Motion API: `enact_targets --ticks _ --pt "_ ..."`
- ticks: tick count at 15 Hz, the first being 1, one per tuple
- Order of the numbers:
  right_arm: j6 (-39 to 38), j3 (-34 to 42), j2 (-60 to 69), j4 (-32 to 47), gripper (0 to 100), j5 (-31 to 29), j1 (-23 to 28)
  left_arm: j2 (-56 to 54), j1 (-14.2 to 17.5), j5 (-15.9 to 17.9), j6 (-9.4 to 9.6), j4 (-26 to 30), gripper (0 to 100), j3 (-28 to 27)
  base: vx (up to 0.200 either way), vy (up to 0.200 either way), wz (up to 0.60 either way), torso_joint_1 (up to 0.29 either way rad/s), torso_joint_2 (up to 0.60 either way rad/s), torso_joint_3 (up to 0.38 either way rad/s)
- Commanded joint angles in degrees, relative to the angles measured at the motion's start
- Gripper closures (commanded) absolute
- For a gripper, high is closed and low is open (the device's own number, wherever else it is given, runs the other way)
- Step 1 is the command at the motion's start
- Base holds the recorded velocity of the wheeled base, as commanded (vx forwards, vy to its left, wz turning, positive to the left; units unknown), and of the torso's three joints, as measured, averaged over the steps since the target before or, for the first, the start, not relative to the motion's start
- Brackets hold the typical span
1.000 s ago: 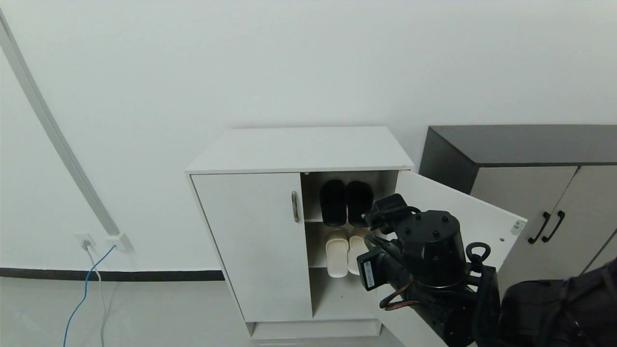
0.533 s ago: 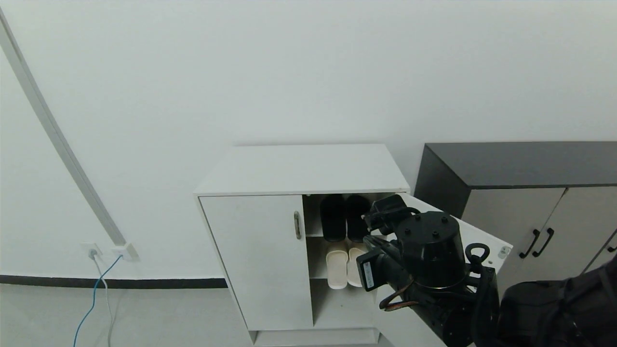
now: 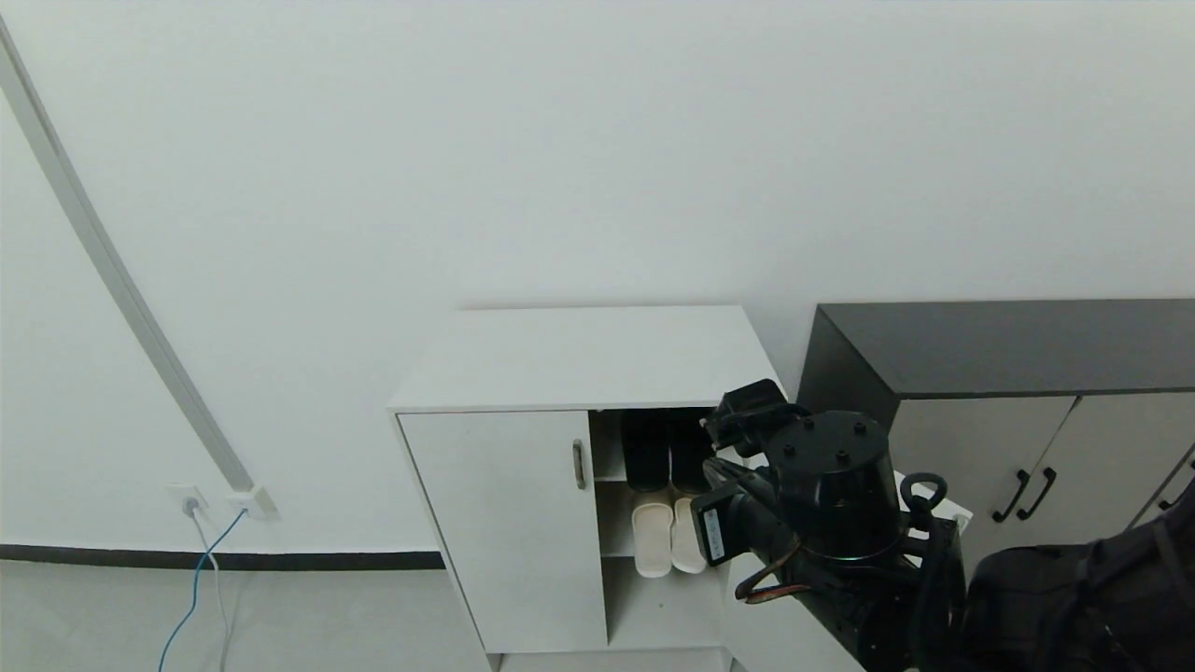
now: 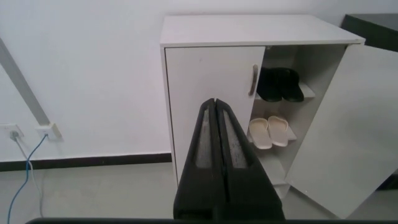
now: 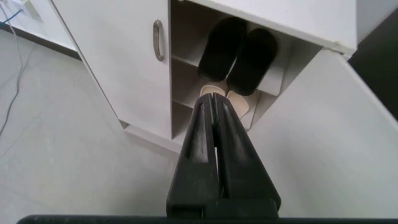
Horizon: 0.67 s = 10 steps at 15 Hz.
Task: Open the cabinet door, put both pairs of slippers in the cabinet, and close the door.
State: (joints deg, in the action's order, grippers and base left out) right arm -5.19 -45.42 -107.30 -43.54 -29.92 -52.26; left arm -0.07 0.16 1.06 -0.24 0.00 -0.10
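Plain indoor room, which was fitted out as an entryway: bare white wall, grey floor, dark skirting strip, slanting cable conduit, 2 wall outlets, 1 white shoe cabinet holding 2 pairs of slippers, 1 dark-topped cabinet just beside it.

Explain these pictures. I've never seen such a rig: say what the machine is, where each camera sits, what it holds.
This is a wheeled robot with two arms, each ending in a two-fingered gripper. The wide picture comes from a camera on its head; the bulky black shape there is its right arm. The other two come from wrist cameras, looking along the left gripper and the right gripper. Both are shut and hold nothing. Ahead stands a white two-door cabinet with its right door swung open. Inside, a pair of black slippers lies on the upper shelf, a pair of cream slippers on the shelf below. A dark grey cabinet stands beside it.
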Motion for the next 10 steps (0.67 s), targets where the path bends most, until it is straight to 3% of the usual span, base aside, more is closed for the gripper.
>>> enact_targets --ticks 1,2,8,10 --pt "0.0 0.1 -0.1 0.0 100 0.0 0.0 0.1 0.1 0.0 -0.02 0.0 100 0.0 0.0 0.0 0.0 0.178 -0.37 -0.203" --pt "0.0 0.2 -0.1 0.0 100 -0.1 0.0 0.1 0.0 0.0 -0.02 0.0 100 0.0 0.0 0.0 0.0 0.076 -0.18 -0.085" --pt "0.0 0.2 -0.1 0.0 100 0.0 0.3 0.1 0.0 0.0 -0.02 0.0 100 0.0 0.0 0.0 -0.6 0.008 -0.01 -0.007" --pt "0.0 0.2 -0.1 0.0 100 0.0 0.4 0.1 0.1 0.0 -0.02 0.0 100 0.0 0.0 0.0 0.0 0.0 0.0 0.0"
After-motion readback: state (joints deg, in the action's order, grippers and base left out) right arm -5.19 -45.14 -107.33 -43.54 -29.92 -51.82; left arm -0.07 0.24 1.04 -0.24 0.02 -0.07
